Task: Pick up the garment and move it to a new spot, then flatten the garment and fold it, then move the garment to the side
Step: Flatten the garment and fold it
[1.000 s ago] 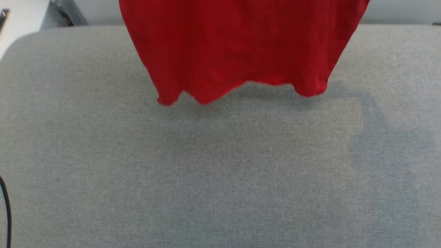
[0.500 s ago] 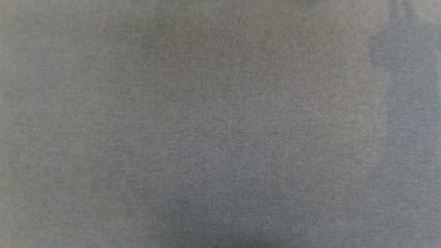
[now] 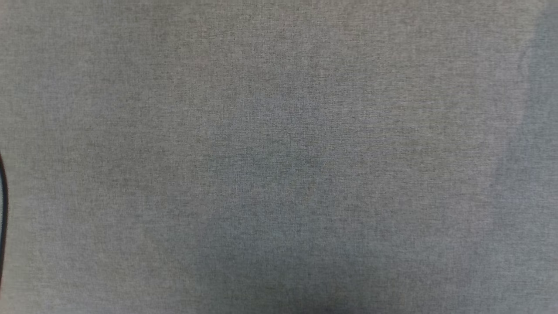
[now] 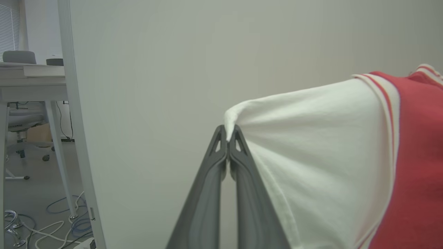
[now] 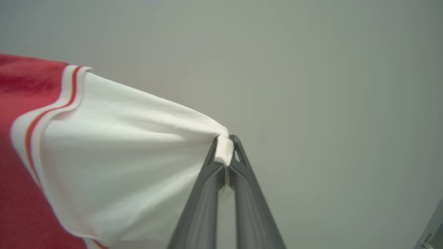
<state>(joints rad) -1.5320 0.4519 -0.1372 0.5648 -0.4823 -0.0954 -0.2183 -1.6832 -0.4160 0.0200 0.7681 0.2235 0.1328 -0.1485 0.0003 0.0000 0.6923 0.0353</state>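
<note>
The garment is a red jersey with white short sleeves and red-and-white striped trim, held up in the air and stretched between my two grippers. In the left wrist view my left gripper is shut on the tip of one white sleeve, the cloth fanning out to the right. In the right wrist view my right gripper is shut on the tip of the other white sleeve, and the garment spreads to the left. Its red body runs off the edge of both views.
The head view looks down on a grey fabric surface with a thin black cable at its left edge. A pale wall panel stands behind the garment. A white desk and floor cables lie far left.
A second ago the garment's red hem hung at the top of the head view, over the grey surface's far edge. The head view has since shifted, leaving only grey surface.
</note>
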